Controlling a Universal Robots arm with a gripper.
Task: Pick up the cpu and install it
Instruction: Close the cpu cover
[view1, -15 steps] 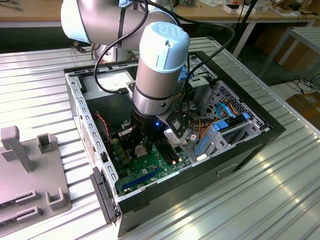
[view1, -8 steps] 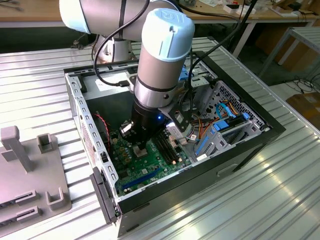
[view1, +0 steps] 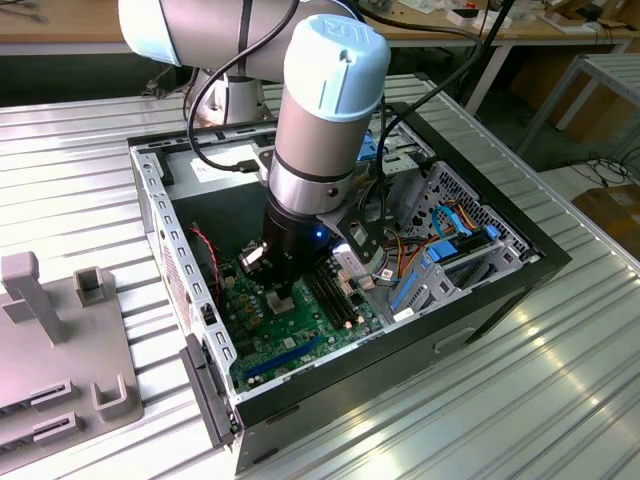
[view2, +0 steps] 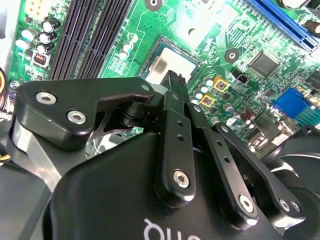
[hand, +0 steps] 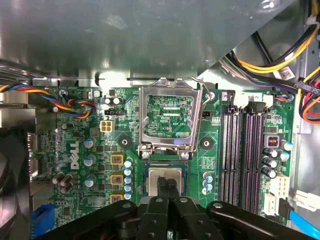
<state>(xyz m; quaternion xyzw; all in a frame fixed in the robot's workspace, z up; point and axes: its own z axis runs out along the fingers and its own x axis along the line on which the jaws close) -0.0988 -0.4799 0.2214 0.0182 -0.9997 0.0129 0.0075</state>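
Seating seems the step in hand; gripper (hand: 167, 180), fingers pinched together, rests its tips on the cpu (hand: 152, 182), which lies in its socket on the motherboard (hand: 80, 125); load plate (hand: 167, 117) beyond stands open, not yet clamped; in the exterior view, memory slots (view1: 330, 295) sit at three o'clock of the gripper.

Matt black gripper (view2: 176, 82) links with bright steel screws (view2: 181, 178), dull silver metal lid on the cpu (view2: 160, 67), glossy green circuit board (hand: 90, 150), shiny bare-metal socket frame (hand: 147, 120), ribbed, gleaming metal table (view1: 450, 400), smooth pale blue plastic cap (view1: 335, 60) on the satin silver arm (view1: 310, 150)
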